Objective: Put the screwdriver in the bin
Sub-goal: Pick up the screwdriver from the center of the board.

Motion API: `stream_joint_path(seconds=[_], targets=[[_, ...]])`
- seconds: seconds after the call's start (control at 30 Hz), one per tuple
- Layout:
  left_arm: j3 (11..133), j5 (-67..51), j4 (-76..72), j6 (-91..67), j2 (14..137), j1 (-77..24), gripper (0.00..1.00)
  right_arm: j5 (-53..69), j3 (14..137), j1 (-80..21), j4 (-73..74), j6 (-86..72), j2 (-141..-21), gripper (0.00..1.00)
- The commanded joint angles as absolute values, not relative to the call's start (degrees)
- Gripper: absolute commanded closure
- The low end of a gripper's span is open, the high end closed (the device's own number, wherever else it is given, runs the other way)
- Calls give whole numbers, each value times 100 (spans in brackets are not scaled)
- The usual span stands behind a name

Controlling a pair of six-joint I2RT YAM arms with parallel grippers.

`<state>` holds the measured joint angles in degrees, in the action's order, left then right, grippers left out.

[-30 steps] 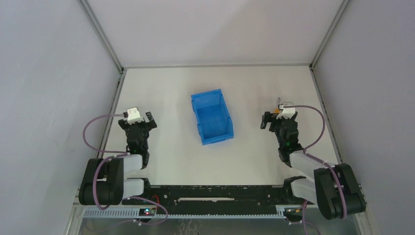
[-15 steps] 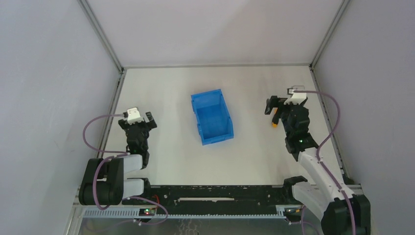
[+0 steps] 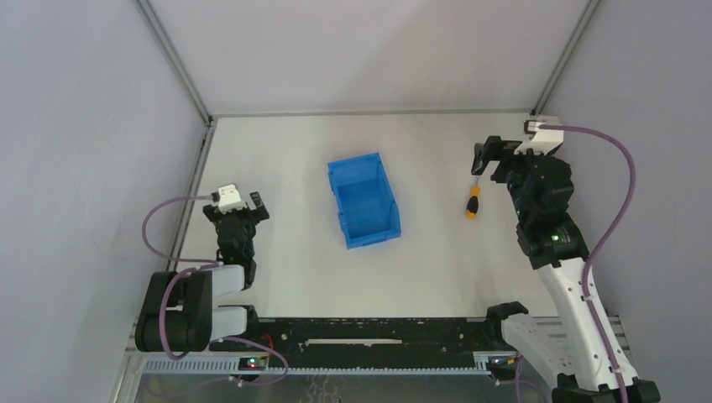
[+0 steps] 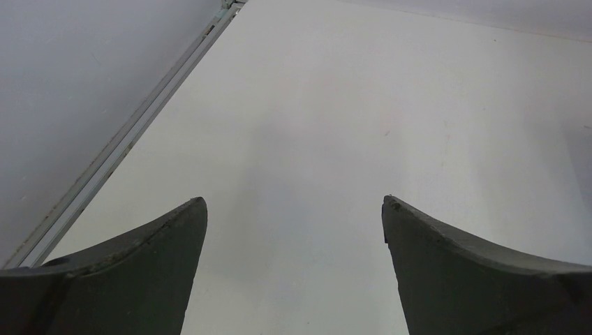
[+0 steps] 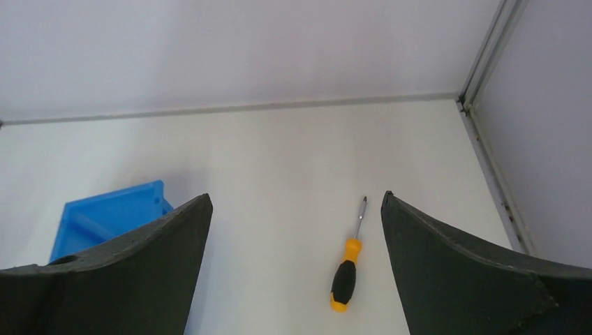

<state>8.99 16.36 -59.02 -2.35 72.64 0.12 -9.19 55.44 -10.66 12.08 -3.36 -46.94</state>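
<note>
A white table (image 3: 277, 151) sits boxed in by 3 plain pale grey walls (image 3: 361, 50). Thin aluminium rails (image 3: 172, 59) run along the corners and the table's edges. Light is soft and even.

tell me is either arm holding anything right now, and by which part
Nothing is held. The left gripper and right gripper are both open and empty. The screwdriver lies loose on the table, outside the bin.

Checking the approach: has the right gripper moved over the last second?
Yes. The right gripper went back and rightward, farther from the bin, uncovering the screwdriver.
</note>
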Motion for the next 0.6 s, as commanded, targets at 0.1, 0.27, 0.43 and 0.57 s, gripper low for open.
stream_joint_path(seconds=[0.1, 0.27, 0.43, 0.57], targets=[[1099, 1705, -6082, -97, 7225, -18, 0, -1033, 6726, -1099, 2344, -393, -4781, 0], [1099, 1711, -6082, -97, 7225, -18, 0, -1103, 7158, -1099, 2696, -429, -4980, 1], [1099, 1707, -6082, -97, 7225, -18, 0, -1106, 7266, -1099, 2818, -422, -5070, 1], [1099, 1712, -6082, -97, 7225, -18, 0, -1133, 7343, -1099, 2871, -410, -5157, 2]])
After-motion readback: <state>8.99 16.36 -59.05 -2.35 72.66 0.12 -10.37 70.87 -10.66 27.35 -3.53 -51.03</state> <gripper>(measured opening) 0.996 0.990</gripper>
